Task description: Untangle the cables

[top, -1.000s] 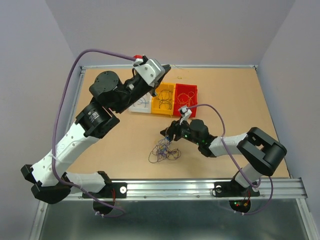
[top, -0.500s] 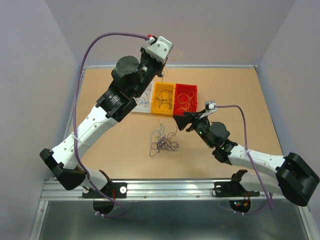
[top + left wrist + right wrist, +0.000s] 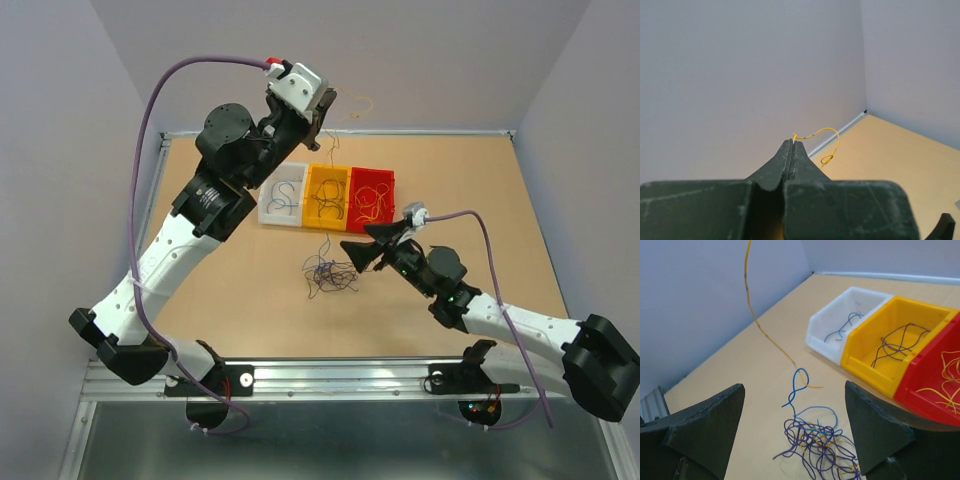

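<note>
A tangle of blue, purple and yellow cables point(image 3: 330, 276) lies on the table in front of the bins; the right wrist view shows the same tangle point(image 3: 826, 446). My left gripper point(image 3: 322, 112) is raised high above the bins. It is shut on the tip of one yellow cable point(image 3: 833, 143), pinched at the fingertips of the gripper point(image 3: 792, 143). That yellow cable point(image 3: 756, 315) hangs down to the tangle, crossing a blue loop point(image 3: 799, 382). My right gripper point(image 3: 352, 256) stands open just right of the tangle, well above the table, its jaws point(image 3: 794, 390) wide apart with nothing between them.
Three bins stand in a row behind the tangle: a white bin point(image 3: 266, 207) with blue cables, a yellow bin point(image 3: 327, 226) with dark cables, a red bin point(image 3: 388, 182) with yellow cables. The walls of the enclosure close in the back and sides.
My right gripper has opened wider and moved up. My left arm has moved a little toward the back and stayed high with the yellow cable, and the tangle has shifted a little.
</note>
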Action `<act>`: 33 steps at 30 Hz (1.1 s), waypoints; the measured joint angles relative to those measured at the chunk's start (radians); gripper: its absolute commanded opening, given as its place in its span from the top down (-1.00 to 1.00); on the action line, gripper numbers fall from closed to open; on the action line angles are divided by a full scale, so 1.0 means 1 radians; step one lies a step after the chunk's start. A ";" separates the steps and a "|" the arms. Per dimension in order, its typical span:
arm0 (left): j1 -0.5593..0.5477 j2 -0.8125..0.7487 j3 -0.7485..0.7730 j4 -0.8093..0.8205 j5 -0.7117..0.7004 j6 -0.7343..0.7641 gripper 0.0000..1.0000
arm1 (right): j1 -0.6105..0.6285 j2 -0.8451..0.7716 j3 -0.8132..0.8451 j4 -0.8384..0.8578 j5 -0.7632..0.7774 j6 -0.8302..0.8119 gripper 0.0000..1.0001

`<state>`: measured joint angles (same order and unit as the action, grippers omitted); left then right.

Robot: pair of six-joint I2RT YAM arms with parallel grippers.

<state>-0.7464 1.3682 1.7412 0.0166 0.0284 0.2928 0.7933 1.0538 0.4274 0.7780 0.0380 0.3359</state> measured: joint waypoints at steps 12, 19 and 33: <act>0.000 -0.065 0.000 -0.049 0.154 -0.079 1.00 | 0.000 0.175 0.173 -0.084 -0.172 -0.145 -0.67; 0.000 -0.074 0.005 -0.056 0.168 -0.096 1.00 | 0.000 0.248 0.309 -0.126 -0.217 -0.195 -0.43; 0.105 -0.043 0.219 -0.091 -0.070 -0.083 1.00 | 0.057 0.555 0.087 -0.210 -0.068 0.131 0.83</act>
<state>-0.6418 1.3251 1.9598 -0.0742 -0.0414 0.2100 0.8501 1.6085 0.5148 0.5678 -0.0296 0.4667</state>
